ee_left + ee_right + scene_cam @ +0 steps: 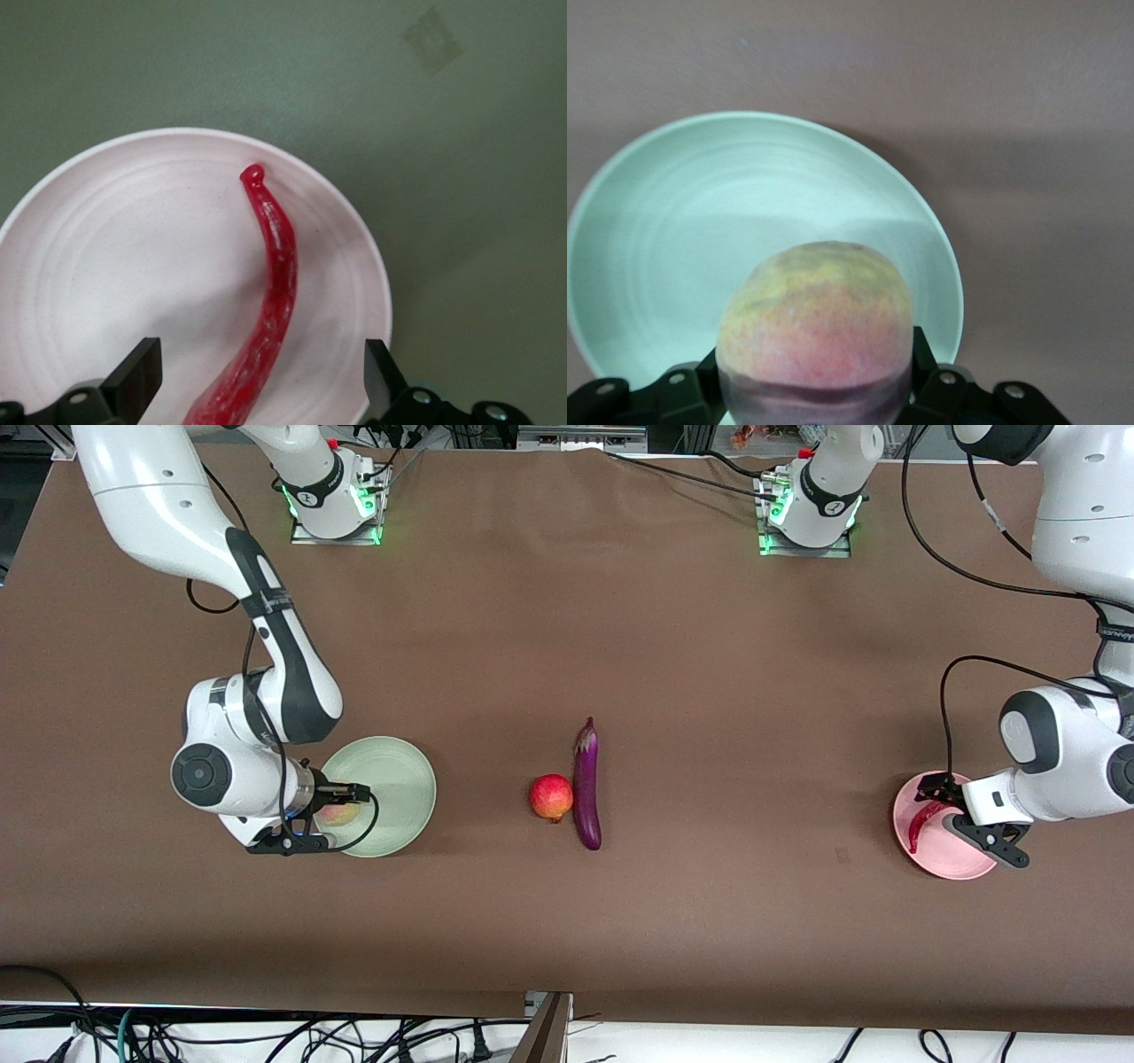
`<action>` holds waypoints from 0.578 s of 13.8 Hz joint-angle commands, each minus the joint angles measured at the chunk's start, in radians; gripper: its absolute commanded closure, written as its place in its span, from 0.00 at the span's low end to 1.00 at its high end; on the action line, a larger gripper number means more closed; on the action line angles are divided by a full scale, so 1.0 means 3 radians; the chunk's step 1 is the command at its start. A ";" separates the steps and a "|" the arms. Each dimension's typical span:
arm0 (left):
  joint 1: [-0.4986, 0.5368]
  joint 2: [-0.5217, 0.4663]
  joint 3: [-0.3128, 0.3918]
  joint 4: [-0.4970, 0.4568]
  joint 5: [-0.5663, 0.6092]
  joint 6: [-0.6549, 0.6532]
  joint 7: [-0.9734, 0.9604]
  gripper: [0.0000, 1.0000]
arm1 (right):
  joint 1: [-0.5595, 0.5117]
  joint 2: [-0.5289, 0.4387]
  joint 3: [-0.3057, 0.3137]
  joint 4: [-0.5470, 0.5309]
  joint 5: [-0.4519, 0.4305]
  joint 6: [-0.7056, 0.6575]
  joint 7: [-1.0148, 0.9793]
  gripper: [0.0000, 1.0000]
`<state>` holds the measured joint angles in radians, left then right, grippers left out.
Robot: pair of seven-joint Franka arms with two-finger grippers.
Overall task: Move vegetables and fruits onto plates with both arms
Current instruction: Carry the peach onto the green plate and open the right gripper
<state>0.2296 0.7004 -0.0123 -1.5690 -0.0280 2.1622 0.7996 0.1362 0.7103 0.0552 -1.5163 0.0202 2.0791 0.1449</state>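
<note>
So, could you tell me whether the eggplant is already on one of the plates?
No, the eggplant lies on the bare table beside the red-orange fruit, on neither plate.

A brown tabletop [691,655] carries a mint green plate [400,775] under the right end effector [341,808] and a pink plate [939,859] under the left end effector [943,808]. Between both end effectors, well apart from each, a purple eggplant [586,784] lies touching a red-orange fruit [551,797].
</note>
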 commanded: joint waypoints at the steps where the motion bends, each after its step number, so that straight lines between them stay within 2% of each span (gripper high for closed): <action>1: -0.0075 -0.0044 -0.0005 0.0280 -0.0065 -0.0497 -0.0281 0.00 | 0.0011 0.0035 0.0051 -0.0018 0.0004 0.0008 -0.0018 0.77; 5: -0.0095 -0.0121 -0.0265 0.0270 -0.0136 -0.0759 -0.0762 0.00 | 0.0001 0.0102 0.0051 -0.0018 -0.0011 0.0034 -0.0013 0.77; 8: -0.0156 -0.0090 -0.0628 0.0219 -0.0295 -0.0770 -0.1456 0.00 | -0.0009 0.0168 0.0051 -0.0018 -0.0016 0.0090 -0.0013 0.76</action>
<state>0.1994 0.6772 -0.1515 -1.4922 -0.0956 1.9419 0.4808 0.1412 0.7548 0.0637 -1.5166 0.0201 2.0871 0.1450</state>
